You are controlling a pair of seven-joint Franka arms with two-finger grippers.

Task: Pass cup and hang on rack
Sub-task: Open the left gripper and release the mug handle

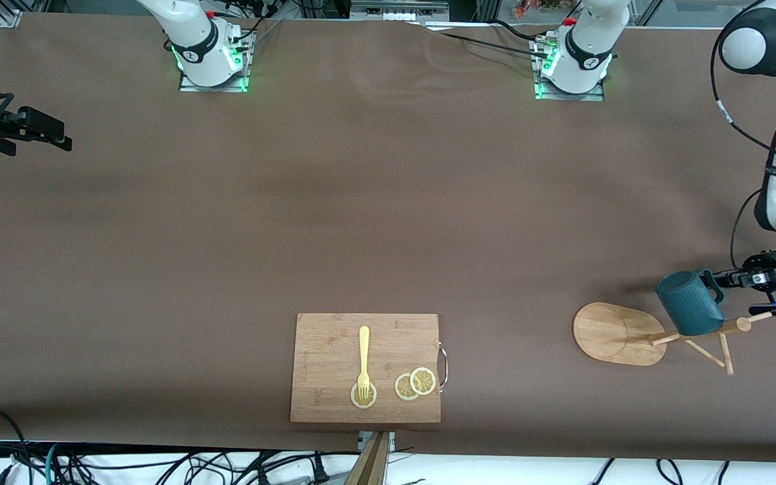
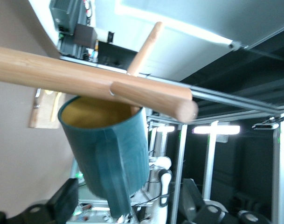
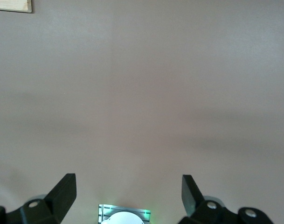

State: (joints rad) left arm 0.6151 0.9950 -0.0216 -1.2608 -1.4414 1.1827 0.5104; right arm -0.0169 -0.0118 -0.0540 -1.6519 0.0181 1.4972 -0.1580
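You see a table (image 1: 374, 202) covered in a matt brown sheet that looks like cloth, with faint ripples near the arms' bases. The cup (image 1: 688, 303) has a dark teal outside with fine vertical ribs and a soft satin sheen, and its inside (image 2: 97, 112) looks a smooth, dull yellowish tan. The rack (image 1: 613, 333) is pale bamboo with visible grain, smooth and unvarnished-looking, and its pegs (image 2: 132, 88) are rounded at the tips. The cutting board (image 1: 334, 364) is the same light wood, with a thin shiny metal handle (image 1: 444, 366). On it you see a fork (image 1: 364, 364) that looks like matt pale yellow plastic. The arm shells (image 1: 192, 27) are glossy white plastic.
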